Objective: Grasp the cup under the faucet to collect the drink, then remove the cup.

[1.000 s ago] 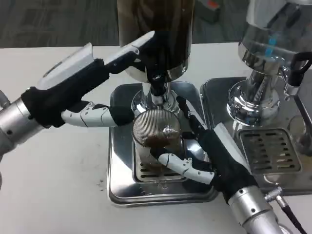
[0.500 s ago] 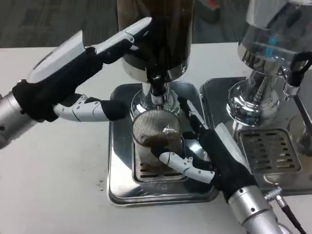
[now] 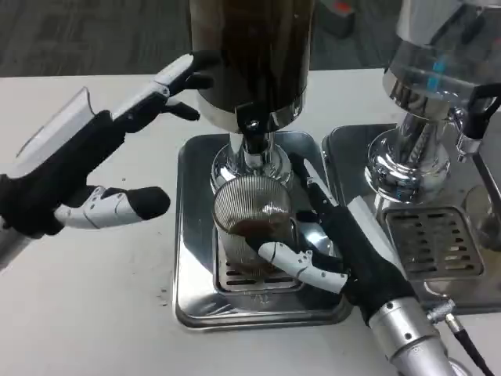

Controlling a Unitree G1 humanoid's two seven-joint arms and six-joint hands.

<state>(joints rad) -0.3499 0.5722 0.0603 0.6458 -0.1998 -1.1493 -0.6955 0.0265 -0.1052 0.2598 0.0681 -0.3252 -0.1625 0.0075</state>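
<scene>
The ribbed glass cup [image 3: 252, 227] stands upright on the grate of the steel drip tray [image 3: 192, 235], directly below the faucet [image 3: 254, 149] of the dark drink dispenser [image 3: 250, 55], with a little brown liquid showing in its bottom. The right hand [image 3: 337, 251] is the one at the cup: it comes in from the cup's right side, its thumb curled across the front of the glass low down and its other fingers [image 3: 309, 184] reaching up past the far right side, so the cup sits in the crook between them but is not yet held. Whether the far fingers touch the glass cannot be told from this angle. The left hand [image 3: 86, 168] hovers well to the left, above the white table [image 3: 94, 313] and off the tray, its fingers spread apart and holding nothing; its upper fingertips lie near the dispenser's lower rim but seem clear of it. The relation that matters for the coming move is vertical: the cup's long axis runs straight up toward the spout, whose tip sits just above the rim, while the open right hand lies to the right and front. Taking the cup away would therefore likely mean drawing it sideways or toward the robot, kept level, rather than lifting it, since a lift could knock the rim against the faucet. A second dispenser [image 3: 438, 86] with its own tray stands close on the right, which narrows the room on that side.
</scene>
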